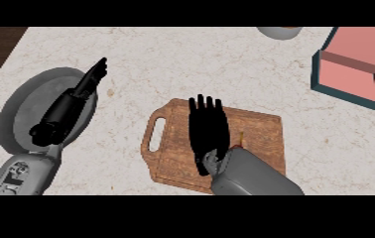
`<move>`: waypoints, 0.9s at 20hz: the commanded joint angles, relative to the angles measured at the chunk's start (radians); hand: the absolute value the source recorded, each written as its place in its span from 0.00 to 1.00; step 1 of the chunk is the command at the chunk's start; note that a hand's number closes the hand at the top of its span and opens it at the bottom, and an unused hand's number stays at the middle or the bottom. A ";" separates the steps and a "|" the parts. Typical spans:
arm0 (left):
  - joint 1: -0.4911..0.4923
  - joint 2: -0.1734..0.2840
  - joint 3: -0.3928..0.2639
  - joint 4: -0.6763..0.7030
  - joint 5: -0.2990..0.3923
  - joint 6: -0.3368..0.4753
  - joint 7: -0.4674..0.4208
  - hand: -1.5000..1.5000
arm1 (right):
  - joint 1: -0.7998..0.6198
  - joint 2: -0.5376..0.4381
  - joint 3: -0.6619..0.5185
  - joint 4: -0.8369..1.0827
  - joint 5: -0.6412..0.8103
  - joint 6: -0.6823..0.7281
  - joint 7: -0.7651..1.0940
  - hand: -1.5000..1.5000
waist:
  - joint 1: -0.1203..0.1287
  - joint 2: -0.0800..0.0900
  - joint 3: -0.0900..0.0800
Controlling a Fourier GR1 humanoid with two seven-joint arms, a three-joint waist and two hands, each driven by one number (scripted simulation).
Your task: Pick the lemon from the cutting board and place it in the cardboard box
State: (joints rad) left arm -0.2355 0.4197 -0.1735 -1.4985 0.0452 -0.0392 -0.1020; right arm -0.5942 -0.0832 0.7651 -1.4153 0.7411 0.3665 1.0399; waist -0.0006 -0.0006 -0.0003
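Pale speckled counter [219, 68], with a grey round plate [29, 103] at the left, a grey rounded vessel [280, 32] cut off by the upper edge, and at the far right a box [344, 66] with teal outer walls and a pinkish inside, partly out of view. Wooden cutting board [256, 133] near the centre, handle slot toward the left, long side running left to right. Right hand [207, 128] spread flat over the board's middle, fingers straight and pointing away from the robot, released, curled round nothing visible. Lemon not clearly seen: only a thin yellowish-red sliver [241, 142] just beside the right wrist on the board, so its long axis and pointing cannot be told. Left hand [93, 76] over the plate's right rim, fingers straight and pointing up and to the right, open and holding nothing. No readable writing or labels anywhere
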 commanded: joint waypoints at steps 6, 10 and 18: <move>0.023 -0.016 0.050 -0.025 -0.020 -0.046 0.015 0.50 | 0.054 0.048 -0.107 0.026 0.070 0.084 0.018 0.00 | 0.002 0.000 0.000; 0.031 -0.061 0.044 0.010 -0.073 -0.047 -0.027 0.50 | 0.084 0.073 -0.060 0.073 0.160 0.052 -0.106 1.00 | 0.003 0.001 0.000; -0.036 -0.078 0.086 -0.016 -0.056 -0.073 0.068 0.50 | 0.071 0.034 -0.033 0.144 0.323 -0.124 -0.291 1.00 | 0.004 0.001 0.000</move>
State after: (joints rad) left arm -0.2453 0.3634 -0.1001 -1.5172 -0.0095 -0.1063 -0.0634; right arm -0.5127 -0.0572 0.7214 -1.3402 0.9853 0.3240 0.8139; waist 0.0022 -0.0032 -0.0008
